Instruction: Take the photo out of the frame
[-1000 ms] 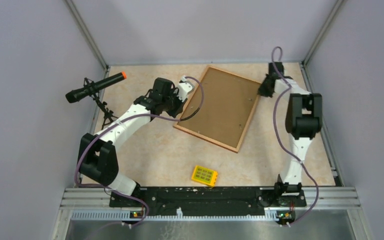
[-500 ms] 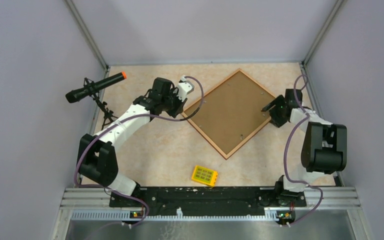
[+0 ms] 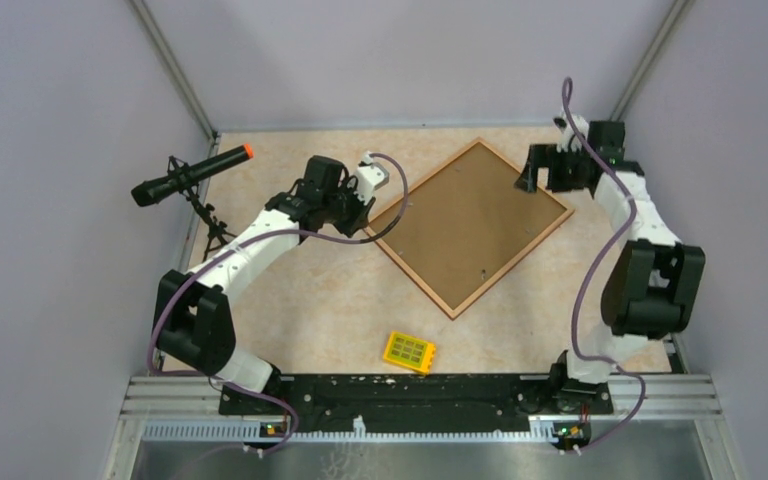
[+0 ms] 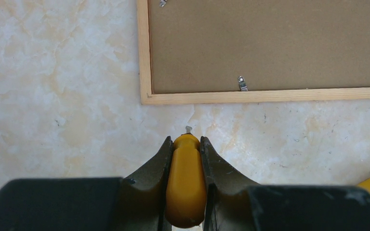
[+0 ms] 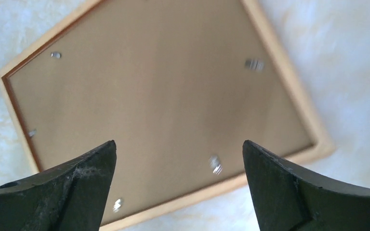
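My left gripper (image 4: 186, 139) is clamped on a yellow-handled tool (image 4: 186, 185), its tip just short of the frame (image 3: 470, 225). The frame lies back-up on the table (image 3: 300, 300), with the photo hidden under the backing. My right gripper (image 5: 178, 147) hangs above it, spread wide and empty, so prying a metal tab (image 4: 242, 83) could skid the unrestrained frame or gouge the board. A second ago the frame sat less rotated, with the right gripper closed at its far corner.
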`<state>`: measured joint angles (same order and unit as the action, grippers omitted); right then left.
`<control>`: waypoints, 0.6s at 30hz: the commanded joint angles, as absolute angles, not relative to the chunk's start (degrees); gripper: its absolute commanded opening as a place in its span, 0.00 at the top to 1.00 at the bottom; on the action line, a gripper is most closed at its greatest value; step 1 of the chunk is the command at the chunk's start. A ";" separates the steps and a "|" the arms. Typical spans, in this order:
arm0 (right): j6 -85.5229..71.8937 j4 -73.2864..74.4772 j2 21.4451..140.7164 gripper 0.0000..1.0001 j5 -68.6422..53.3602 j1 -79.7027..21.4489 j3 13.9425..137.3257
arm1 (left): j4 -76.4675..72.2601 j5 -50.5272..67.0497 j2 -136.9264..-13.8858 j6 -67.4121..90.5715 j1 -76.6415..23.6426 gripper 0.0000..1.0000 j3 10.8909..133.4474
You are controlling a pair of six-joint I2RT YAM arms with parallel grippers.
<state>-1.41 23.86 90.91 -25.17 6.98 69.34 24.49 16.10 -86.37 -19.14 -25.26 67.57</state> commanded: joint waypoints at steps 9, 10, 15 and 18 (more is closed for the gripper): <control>40.44 46.40 121.31 0.12 -21.80 7.47 107.93 | 23.95 17.12 -84.37 -18.69 -25.05 1.00 68.38; 41.21 47.54 122.92 0.13 -21.40 7.47 109.93 | 23.93 17.07 -84.39 -18.76 -25.05 1.00 68.31; 42.71 51.67 130.32 0.21 -21.28 7.73 117.32 | 23.77 17.53 -84.88 -18.81 -25.05 1.00 68.20; 43.57 52.82 133.48 0.35 -21.37 7.73 119.06 | 23.72 17.48 -84.98 -18.87 -25.04 1.00 68.02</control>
